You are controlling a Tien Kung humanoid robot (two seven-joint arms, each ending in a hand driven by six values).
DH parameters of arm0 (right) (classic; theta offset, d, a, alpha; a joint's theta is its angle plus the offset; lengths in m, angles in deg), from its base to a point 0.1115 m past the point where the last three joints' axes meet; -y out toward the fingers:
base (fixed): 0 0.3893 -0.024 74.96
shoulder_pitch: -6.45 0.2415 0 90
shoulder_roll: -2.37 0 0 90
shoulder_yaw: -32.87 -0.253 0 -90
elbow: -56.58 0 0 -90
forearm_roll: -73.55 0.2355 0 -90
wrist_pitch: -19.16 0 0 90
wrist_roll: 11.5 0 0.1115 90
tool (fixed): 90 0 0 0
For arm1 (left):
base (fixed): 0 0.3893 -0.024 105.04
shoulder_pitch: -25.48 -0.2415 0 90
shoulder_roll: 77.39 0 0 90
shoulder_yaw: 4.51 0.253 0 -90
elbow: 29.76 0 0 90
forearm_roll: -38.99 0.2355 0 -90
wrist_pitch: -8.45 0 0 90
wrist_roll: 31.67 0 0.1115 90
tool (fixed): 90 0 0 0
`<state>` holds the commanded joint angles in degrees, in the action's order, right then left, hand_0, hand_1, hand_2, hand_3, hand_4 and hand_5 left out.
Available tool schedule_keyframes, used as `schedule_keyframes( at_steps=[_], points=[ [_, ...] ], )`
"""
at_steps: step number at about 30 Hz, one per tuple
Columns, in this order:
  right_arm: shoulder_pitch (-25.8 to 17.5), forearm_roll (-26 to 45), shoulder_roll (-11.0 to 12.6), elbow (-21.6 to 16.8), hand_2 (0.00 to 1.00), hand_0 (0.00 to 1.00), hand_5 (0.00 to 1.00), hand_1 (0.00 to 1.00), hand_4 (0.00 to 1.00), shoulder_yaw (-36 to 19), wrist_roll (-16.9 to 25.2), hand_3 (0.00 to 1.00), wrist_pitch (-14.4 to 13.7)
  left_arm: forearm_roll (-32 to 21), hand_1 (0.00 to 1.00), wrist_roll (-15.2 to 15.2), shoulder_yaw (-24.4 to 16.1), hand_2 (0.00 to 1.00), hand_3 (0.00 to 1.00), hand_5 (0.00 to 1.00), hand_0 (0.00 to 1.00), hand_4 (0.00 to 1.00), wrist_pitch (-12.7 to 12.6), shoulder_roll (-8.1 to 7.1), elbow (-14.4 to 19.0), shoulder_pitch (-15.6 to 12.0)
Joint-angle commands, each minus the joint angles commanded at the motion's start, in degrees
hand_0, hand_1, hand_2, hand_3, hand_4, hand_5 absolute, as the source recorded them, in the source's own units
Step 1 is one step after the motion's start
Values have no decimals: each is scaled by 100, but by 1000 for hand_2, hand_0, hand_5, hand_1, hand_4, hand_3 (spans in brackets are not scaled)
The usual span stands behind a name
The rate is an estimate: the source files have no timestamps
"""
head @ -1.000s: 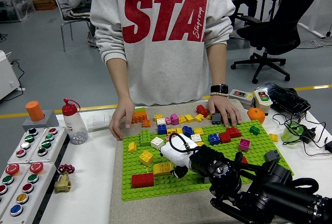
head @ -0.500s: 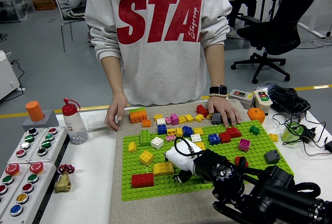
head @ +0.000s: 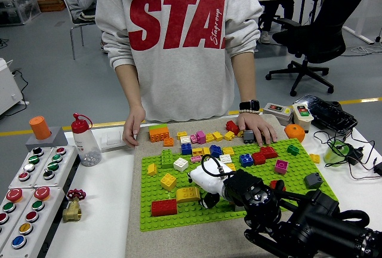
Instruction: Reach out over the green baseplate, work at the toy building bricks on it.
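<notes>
Right hand (head: 208,187) low over green baseplate (head: 156,219), fingers curled beside yellow brick (head: 187,194), firm hold unconfirmed. Best approached slowly, straight down, clear of neighbouring red brick (head: 163,207).

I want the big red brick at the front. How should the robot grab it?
Pinch the red brick across its two long sides, coming straight down from above. It lies flat and long on the green baseplate, with open studs around it, so fingers fit front and back.
</notes>
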<state>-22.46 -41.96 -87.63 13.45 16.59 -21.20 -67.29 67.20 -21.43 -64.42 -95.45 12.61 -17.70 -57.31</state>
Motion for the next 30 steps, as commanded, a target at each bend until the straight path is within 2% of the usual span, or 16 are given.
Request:
schedule_keyframes(
  at_steps=[13,30],
  points=[
    [16,447,0,-109,690,831,322,741,733,-78,36,741,161,21,655,8,-4,668,596,998,704,443,-4,0,-2,31],
    [35,534,0,26,686,829,324,737,728,-128,-1,734,93,35,654,-5,-22,666,592,998,704,440,-24,0,-7,91]
  ],
)
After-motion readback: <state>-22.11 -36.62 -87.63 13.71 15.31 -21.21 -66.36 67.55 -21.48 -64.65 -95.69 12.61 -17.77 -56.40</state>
